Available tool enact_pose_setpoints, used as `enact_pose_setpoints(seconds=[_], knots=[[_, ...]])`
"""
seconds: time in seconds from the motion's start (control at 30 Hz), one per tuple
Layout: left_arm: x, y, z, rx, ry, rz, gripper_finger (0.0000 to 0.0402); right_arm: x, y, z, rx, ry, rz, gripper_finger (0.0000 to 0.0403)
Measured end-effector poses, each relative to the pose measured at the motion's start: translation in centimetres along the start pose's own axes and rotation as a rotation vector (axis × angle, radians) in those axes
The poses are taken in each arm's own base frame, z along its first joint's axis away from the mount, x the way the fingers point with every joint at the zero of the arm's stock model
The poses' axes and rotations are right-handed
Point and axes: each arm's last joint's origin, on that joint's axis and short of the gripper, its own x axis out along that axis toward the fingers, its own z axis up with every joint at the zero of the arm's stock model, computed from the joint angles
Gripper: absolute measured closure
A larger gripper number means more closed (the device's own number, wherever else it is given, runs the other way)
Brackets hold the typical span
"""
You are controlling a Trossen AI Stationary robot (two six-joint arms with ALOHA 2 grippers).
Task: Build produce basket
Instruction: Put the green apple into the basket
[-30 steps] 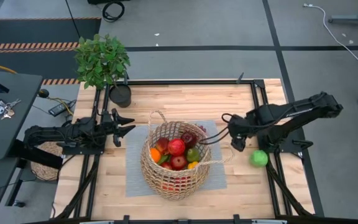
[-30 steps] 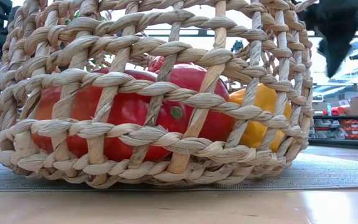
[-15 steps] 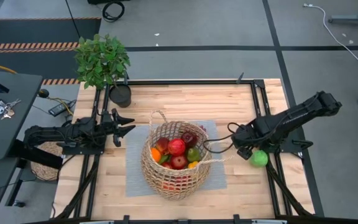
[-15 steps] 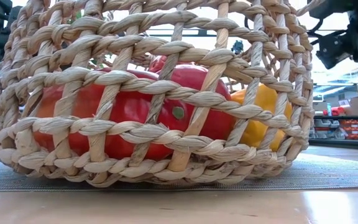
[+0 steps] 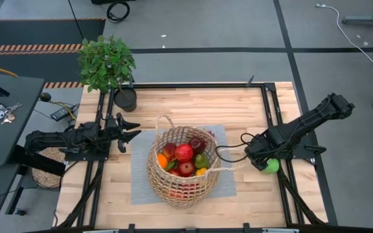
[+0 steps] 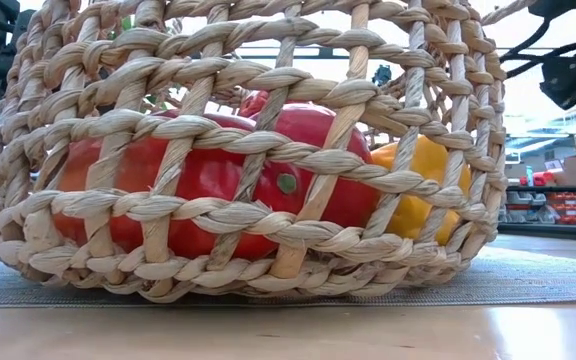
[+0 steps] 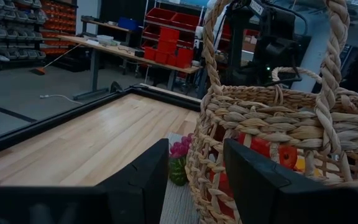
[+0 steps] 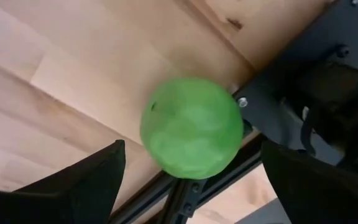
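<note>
High view: basket (image 5: 179, 167) sits mid-table on a grey mat (image 5: 140, 173), already loaded with produce, red, dark red, orange and green pieces (image 5: 184, 153) showing on top. One green fruit (image 5: 271, 166) is left out, lying at the right edge of the table (image 5: 199, 107), up against the black frame rail.

Right pincer (image 5: 259, 162) is over that fruit. Right wrist view shows the green fruit (image 8: 191, 126) centred between the two fingers (image 8: 82, 180), fingers spread wide, not touching it. Left pincer (image 5: 129, 131) waits at the left of the basket, fingers spread, nothing held.

Step in hand, as I read it: pick-up approach on a loose piece. Next move calls for lowering until the fingers straddle the fruit, closing, lifting, then carrying it over the basket rim and dropping it on the pile. Watch points: the fruit rests against the rail, so one finger may hit the frame; it's round and may roll off the edge if nudged.

Versus 1 s ago: right arm has swung from beside the basket's handle out and down toward the table edge; the pincer now covers part of the green fruit from above. Left arm, basket and contents unchanged. Low view: the dark right arm has moved out toward the upper right corner.
</note>
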Motion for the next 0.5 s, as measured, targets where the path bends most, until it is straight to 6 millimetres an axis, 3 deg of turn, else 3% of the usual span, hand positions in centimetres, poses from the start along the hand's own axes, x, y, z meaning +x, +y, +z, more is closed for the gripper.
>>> enact_pose_setpoints(seconds=[0.5], knots=[[0.0,0.0,0.0,0.000,0.000,0.000,0.0241,0.0,0.7,-2.5,0.011,-0.056,-0.014,0.0041]])
